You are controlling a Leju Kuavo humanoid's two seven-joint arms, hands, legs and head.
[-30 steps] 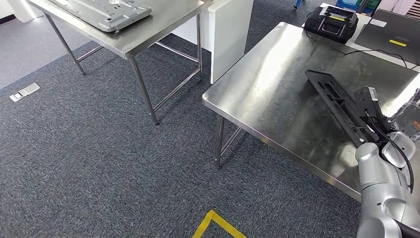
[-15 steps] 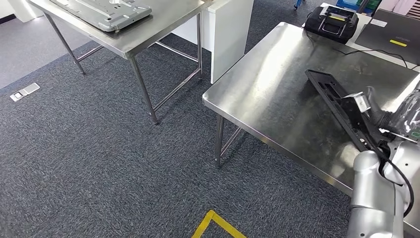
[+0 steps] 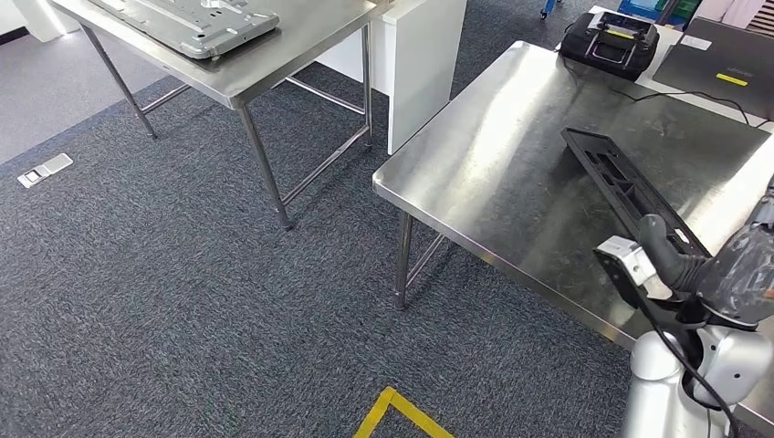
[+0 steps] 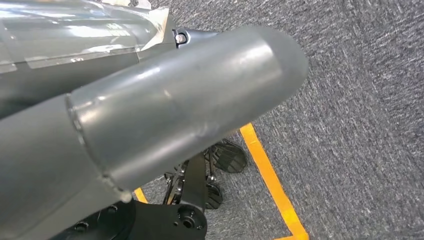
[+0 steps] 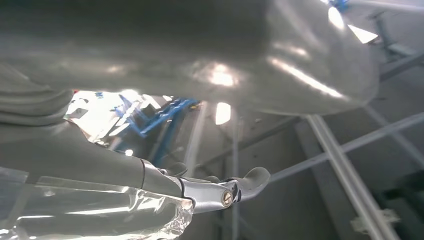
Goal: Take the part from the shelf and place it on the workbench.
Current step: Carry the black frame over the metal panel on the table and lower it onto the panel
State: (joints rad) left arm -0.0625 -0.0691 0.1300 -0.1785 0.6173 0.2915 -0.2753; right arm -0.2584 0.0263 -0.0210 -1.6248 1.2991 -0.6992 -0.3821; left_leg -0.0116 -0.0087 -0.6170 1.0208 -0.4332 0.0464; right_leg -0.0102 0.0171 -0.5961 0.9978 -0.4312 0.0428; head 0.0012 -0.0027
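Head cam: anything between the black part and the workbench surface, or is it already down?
Nothing visible stands in the way. The long black part already lies flat on the steel workbench, with bare tabletop around it. The right hand is at the part's near end; whether it touches the part cannot be told.

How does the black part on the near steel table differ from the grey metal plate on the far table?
The black part is long, narrow and dark plastic-looking; the grey metal plate is broad, pale and cut off by the picture's top edge. The black part lies near the right hand on the near table; the grey metal plate sits on the far table. Both lie flat on steel tops.
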